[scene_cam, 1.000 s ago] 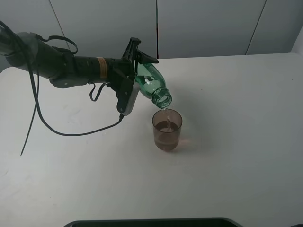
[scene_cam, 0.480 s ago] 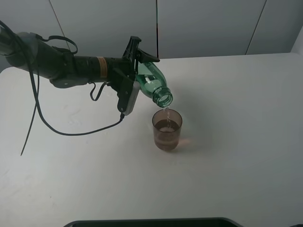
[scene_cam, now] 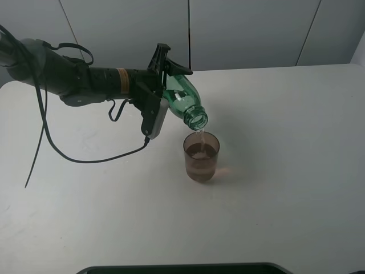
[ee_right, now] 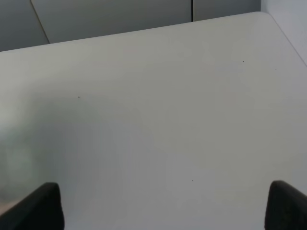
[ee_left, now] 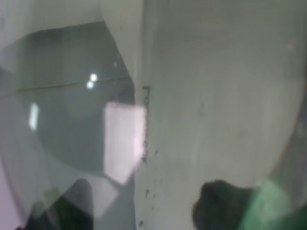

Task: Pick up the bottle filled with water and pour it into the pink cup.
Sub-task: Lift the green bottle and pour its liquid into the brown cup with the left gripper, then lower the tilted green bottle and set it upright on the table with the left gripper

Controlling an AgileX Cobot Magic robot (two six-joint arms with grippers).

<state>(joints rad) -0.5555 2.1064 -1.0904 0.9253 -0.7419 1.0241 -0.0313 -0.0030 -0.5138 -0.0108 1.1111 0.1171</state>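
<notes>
we see l gripper [scene_cam: 164,85] clamped on the bottle [scene_cam: 185,101], smooth clear-green plastic, threaded neck tipped just above the pink cup [scene_cam: 201,157] from its 11 o'clock; cup translucent, straight-sided. r gripper [ee_right: 165,207] spread, empty.

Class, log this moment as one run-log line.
phase: pouring | left gripper: shut on bottle, tilted over pink cup | pink cup: part-filled | right gripper: open
</notes>
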